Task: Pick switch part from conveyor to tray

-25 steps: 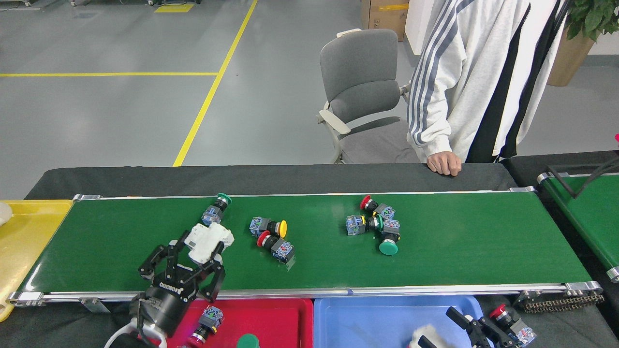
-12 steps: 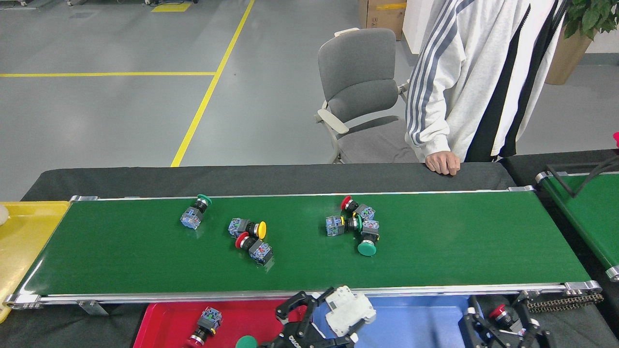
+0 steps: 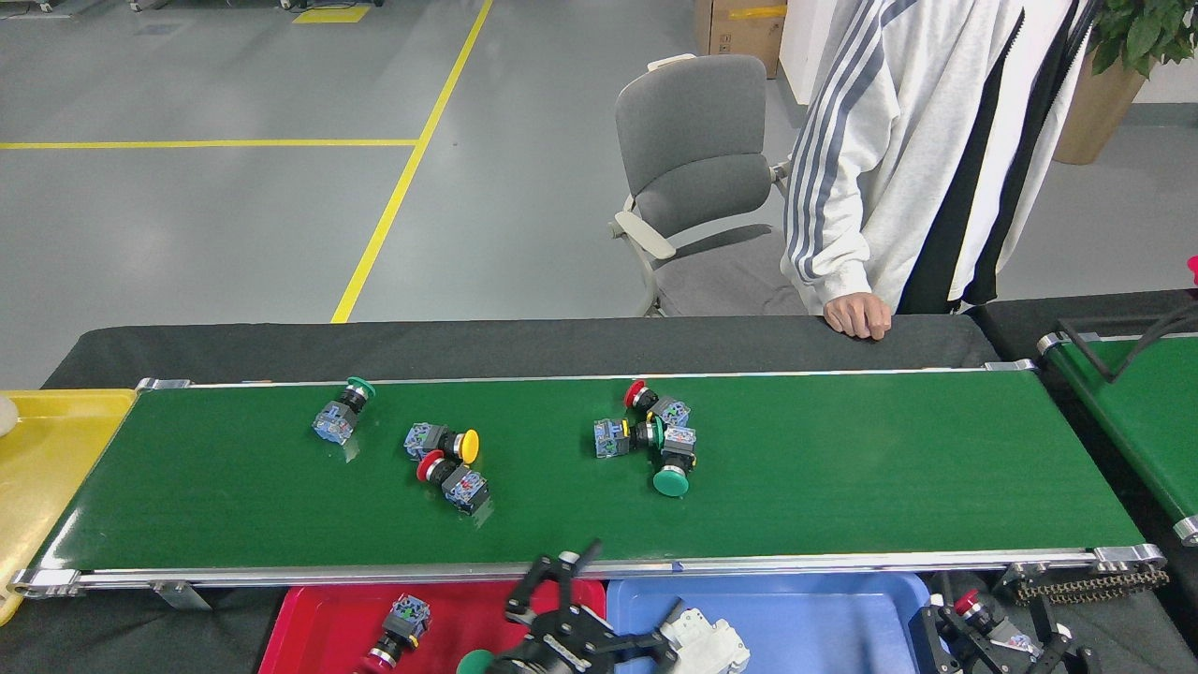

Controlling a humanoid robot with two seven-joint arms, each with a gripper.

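Note:
The conveyor (image 3: 842,468) carries several switch parts: a green-capped one (image 3: 340,414), a yellow-capped one (image 3: 444,442), a red-capped one (image 3: 452,479), and a cluster (image 3: 650,436) further right. At the bottom edge my left gripper (image 3: 629,590) hangs open over the seam between the red tray (image 3: 309,618) and the blue tray (image 3: 824,608). A white part (image 3: 711,646) lies in the blue tray against one of its fingers (image 3: 668,625). My right gripper (image 3: 997,638) is low at the bottom right, its fingers on either side of a red-capped switch part (image 3: 973,610); whether they grip it is unclear.
The red tray holds a switch part (image 3: 401,625) and a green cap (image 3: 477,663). A yellow tray (image 3: 47,468) sits at the belt's left end and a second green belt (image 3: 1137,421) at the right. A person's hand (image 3: 861,318) rests on the far table edge beside a grey chair (image 3: 697,168).
My left gripper carried the white part from the belt to the trays, sank lower and opened; the part now lies in the blue tray. The switch parts have drifted left on the belt.

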